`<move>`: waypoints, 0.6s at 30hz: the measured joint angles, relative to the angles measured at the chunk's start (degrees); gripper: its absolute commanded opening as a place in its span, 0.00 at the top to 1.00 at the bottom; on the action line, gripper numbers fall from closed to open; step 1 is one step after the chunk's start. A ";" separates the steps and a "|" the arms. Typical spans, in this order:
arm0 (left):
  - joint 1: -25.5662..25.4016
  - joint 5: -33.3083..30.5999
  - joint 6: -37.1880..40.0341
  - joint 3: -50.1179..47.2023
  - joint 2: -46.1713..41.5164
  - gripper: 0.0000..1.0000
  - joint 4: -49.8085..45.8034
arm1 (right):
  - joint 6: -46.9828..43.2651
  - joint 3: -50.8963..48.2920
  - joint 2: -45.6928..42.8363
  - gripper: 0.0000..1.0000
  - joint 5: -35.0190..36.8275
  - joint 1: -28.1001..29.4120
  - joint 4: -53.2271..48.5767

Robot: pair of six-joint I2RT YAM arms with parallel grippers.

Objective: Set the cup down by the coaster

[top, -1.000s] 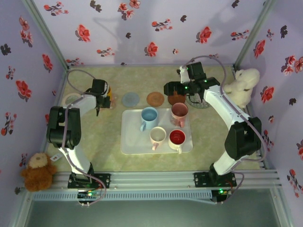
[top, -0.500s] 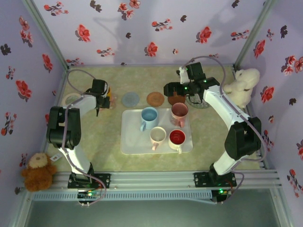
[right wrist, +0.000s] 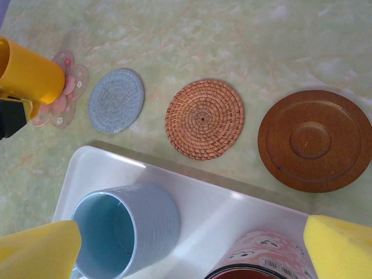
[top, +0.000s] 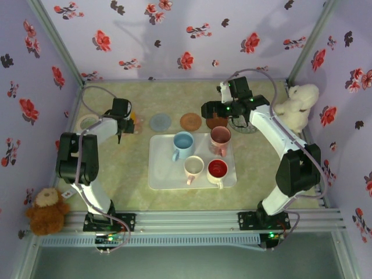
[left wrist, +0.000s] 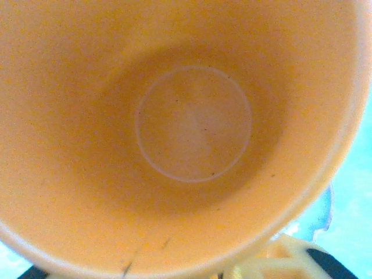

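Releasing upright yellow cup (right wrist: 29,72) from left gripper (top: 129,123), flower-shaped coaster (right wrist: 64,96) just beneath; holding right gripper (right wrist: 189,253) wide open above brown coaster.

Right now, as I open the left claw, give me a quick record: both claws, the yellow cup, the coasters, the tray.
left claw: opening to release yellow cup, cup upright
under cup: flower coaster, partly overlapped in the right wrist view
right claw: open, empty, over far edge of tray
bare coasters: grey-blue coaster, woven coaster, brown coaster
tray load: blue cup, pink cup, cream cup, red cup
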 measured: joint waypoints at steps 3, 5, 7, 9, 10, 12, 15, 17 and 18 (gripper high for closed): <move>0.00 0.00 -0.37 -0.02 -0.09 0.57 0.00 | -0.22 0.00 0.00 0.01 0.26 0.00 0.00; 0.02 -0.02 -0.39 -0.02 -0.22 0.52 -0.02 | -0.24 0.00 0.00 0.01 0.50 0.02 0.00; 0.00 -0.02 -0.39 -0.02 -0.44 0.47 -0.02 | -0.24 0.00 0.00 0.01 0.66 0.11 -0.02; 0.00 -0.11 -0.39 -0.02 -0.70 0.41 -0.07 | -0.26 0.00 0.00 0.01 0.66 0.22 -0.02; 0.00 -0.11 -0.42 -0.02 -0.79 0.39 -0.07 | -0.26 0.00 0.00 0.01 0.66 0.22 -0.02; 0.00 -0.15 -0.46 -0.02 -1.05 0.32 -0.09 | -0.42 0.00 0.00 0.01 0.66 0.22 -0.02; 0.00 -0.39 -0.44 -0.09 -2.05 0.21 -0.07 | -0.74 0.00 -0.02 0.01 0.83 0.22 -0.02; 0.00 -0.66 -0.46 -0.39 -3.21 0.16 -0.11 | -0.81 0.00 -0.07 0.01 0.85 0.22 -0.04; 0.00 -0.92 -0.48 -0.61 -3.85 0.13 -0.09 | -0.83 0.00 -0.15 0.01 0.90 0.22 -0.04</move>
